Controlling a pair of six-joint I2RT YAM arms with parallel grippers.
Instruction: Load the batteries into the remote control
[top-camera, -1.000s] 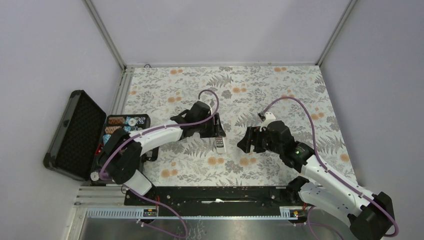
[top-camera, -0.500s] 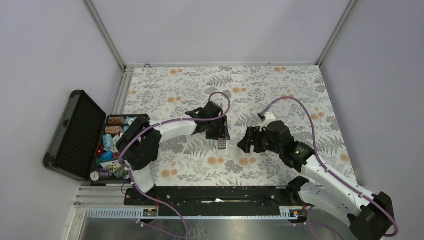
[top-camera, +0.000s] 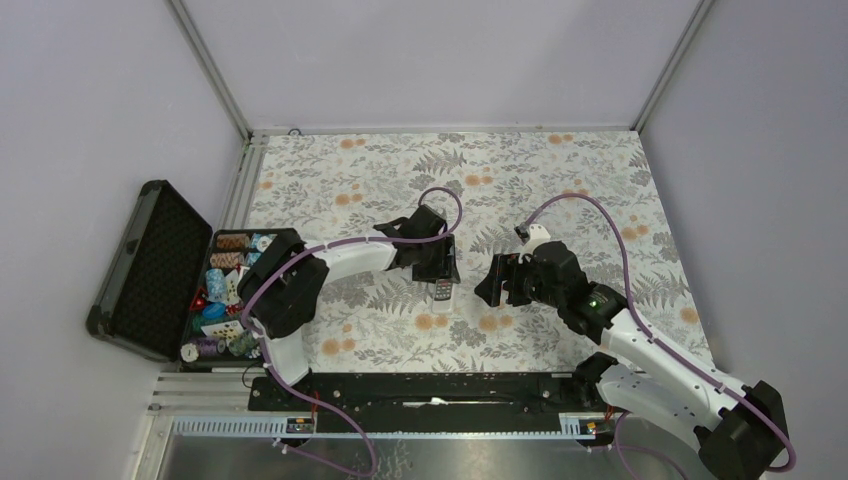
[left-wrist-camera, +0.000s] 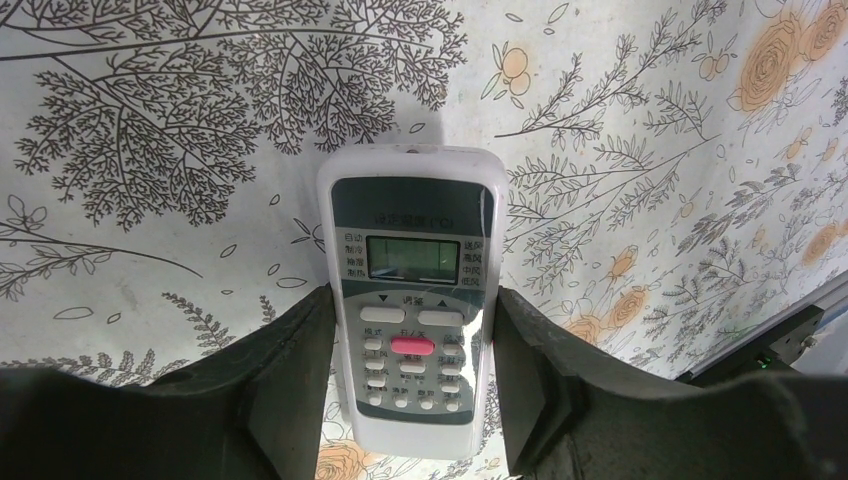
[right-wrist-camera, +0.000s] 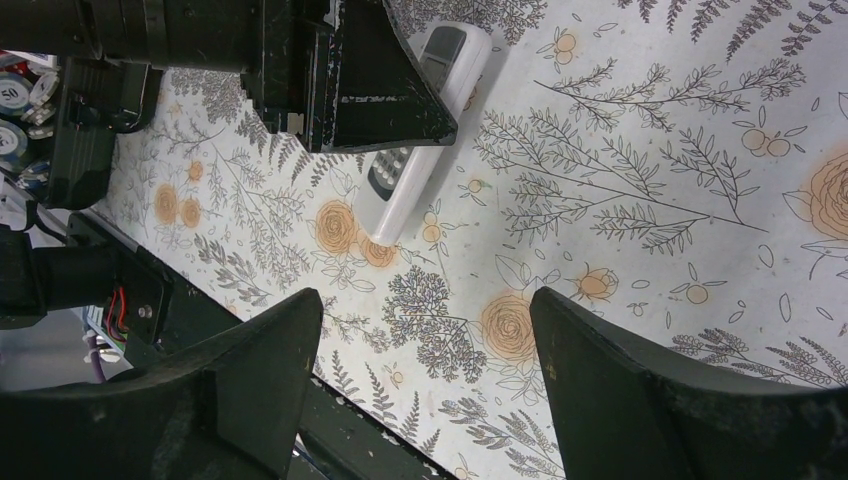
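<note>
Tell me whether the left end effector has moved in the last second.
Yes: the left end effector has shifted right, away from the black case.

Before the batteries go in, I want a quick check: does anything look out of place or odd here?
The remote control is screen and buttons up, gripped at its sides by the left pincer, so its back faces the floral table. No batteries show in any view.

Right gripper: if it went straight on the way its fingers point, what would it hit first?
Most likely the flowered tablecloth, just short of the remote control. The right gripper angles down at bare cloth; depth is unclear, so the remote control might come first.
</note>
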